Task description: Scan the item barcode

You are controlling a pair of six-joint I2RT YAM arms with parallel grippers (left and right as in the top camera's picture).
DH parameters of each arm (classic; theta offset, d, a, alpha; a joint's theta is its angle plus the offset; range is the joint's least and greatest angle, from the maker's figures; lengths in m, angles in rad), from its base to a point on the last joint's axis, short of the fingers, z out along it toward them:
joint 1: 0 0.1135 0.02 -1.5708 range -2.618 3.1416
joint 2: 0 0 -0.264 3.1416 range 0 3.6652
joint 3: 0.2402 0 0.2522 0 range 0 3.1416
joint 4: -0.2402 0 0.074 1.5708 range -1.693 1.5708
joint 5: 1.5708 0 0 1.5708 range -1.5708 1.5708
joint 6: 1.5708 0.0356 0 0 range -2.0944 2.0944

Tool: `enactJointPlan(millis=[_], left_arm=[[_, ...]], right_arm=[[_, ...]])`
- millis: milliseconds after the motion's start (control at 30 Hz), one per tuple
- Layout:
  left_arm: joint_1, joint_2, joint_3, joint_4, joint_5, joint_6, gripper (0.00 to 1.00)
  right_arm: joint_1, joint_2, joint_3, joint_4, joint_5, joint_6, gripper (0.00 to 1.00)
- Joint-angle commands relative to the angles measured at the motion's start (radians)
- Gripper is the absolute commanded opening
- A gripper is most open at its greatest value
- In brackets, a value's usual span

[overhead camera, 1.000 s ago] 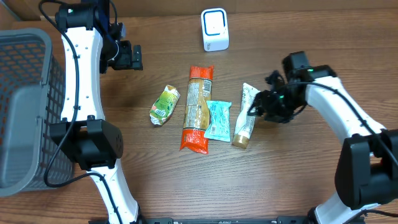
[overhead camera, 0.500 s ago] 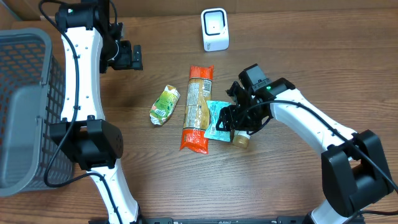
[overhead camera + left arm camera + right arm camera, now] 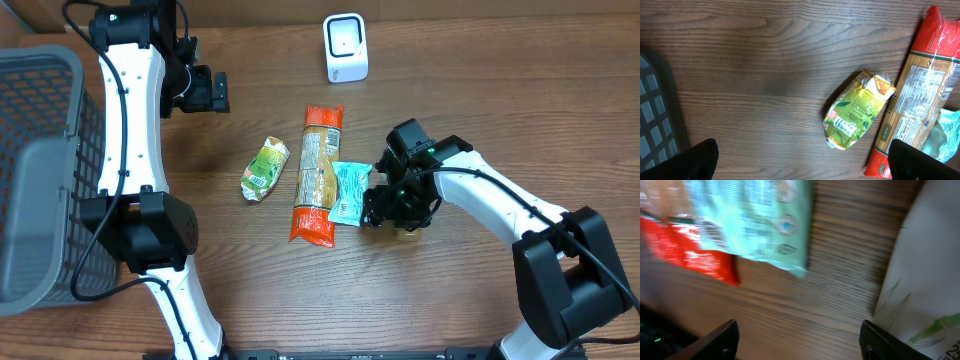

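The white scanner (image 3: 346,47) stands at the back of the table. Four items lie in a row: a green packet (image 3: 265,168), a long red-and-tan package (image 3: 318,175), a teal packet (image 3: 350,192) and a white pouch, which the right arm mostly covers in the overhead view. My right gripper (image 3: 398,207) hovers low and open over that pouch's spot. In its wrist view the right gripper (image 3: 797,342) has bare wood between the fingers, the white pouch (image 3: 925,280) by the right finger and the teal packet (image 3: 755,220) ahead. My left gripper (image 3: 205,90) is open, high at the back left.
A grey mesh basket (image 3: 40,170) stands at the left edge. In the left wrist view the open left gripper (image 3: 805,165) looks down on the green packet (image 3: 857,115), the long package (image 3: 925,100) and the basket's corner (image 3: 655,115).
The right arm has swung left and toward the front, from beside the white pouch to over it, and its jaws have widened. The left arm has not moved.
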Motion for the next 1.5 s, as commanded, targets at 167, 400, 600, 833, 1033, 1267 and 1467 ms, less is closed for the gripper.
enactJointPlan(millis=[167, 400, 600, 833, 1033, 1267, 1467], left_arm=[[-0.002, 0.008, -0.003, 0.001, -0.006, 0.019, 1.0], [-0.002, 0.008, -0.003, 0.001, -0.006, 0.019, 1.0], [-0.002, 0.008, -0.003, 0.001, -0.006, 0.019, 1.0], [-0.002, 0.008, -0.003, 0.001, -0.006, 0.019, 1.0], [-0.002, 0.008, -0.003, 0.001, -0.006, 0.019, 1.0], [-0.002, 0.008, -0.003, 0.001, -0.006, 0.019, 1.0], [-0.002, 0.008, -0.003, 0.001, -0.006, 0.019, 0.99]], right_arm=[[-0.071, 0.006, -0.01, -0.058, 0.291, -0.006, 0.81], [-0.177, 0.006, -0.01, -0.028, 0.448, -0.008, 0.87], [-0.285, 0.006, -0.01, 0.064, 0.457, -0.057, 0.91], [-0.411, 0.006, -0.01, 0.232, 0.435, -0.056, 0.95], [-0.434, 0.006, -0.01, 0.404, 0.332, -0.044, 0.96], [-0.434, 0.006, -0.01, 0.388, 0.251, 0.351, 0.88], [-0.414, 0.006, -0.051, 0.422, 0.359, 0.752, 0.98]])
